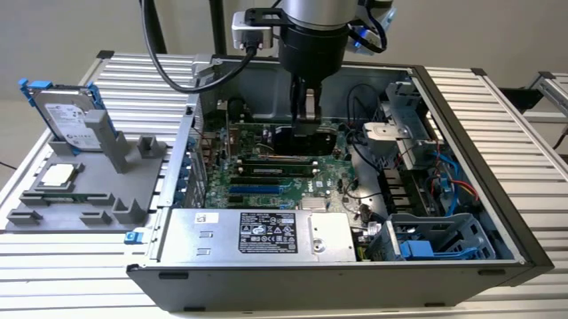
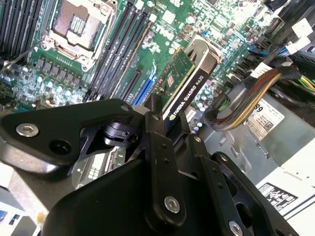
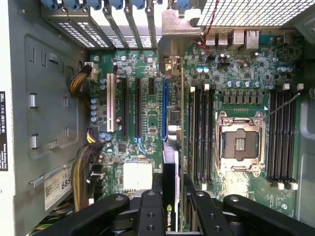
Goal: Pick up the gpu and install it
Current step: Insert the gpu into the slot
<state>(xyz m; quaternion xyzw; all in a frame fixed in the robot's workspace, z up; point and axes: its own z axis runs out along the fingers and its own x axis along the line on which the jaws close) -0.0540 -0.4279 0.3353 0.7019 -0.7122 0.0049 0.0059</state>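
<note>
The gpu (image 1: 306,141) stands on edge inside the open computer case, low over the motherboard (image 1: 266,189). My gripper (image 1: 306,123) reaches down from above and is shut on its upper edge. In the second wrist view the gpu (image 2: 189,83) shows a green board face and a black edge, clamped in my gripper (image 2: 165,120). In the first wrist view the gpu (image 3: 173,147) runs edge-on from my gripper (image 3: 172,191) to its silver bracket (image 3: 174,27) at the case's rear wall, beside the blue slot (image 3: 164,105). Whether it sits in a slot I cannot tell.
A silver power supply (image 1: 257,232) fills the case's near side, with a grey-blue drive cage (image 1: 435,239) beside it. An open CPU socket (image 3: 241,142) and memory slots (image 3: 202,132) flank the card. A cable bundle (image 3: 83,167) lies nearby. Outside, a grey fixture (image 1: 80,193) holds a hard drive (image 1: 66,116).
</note>
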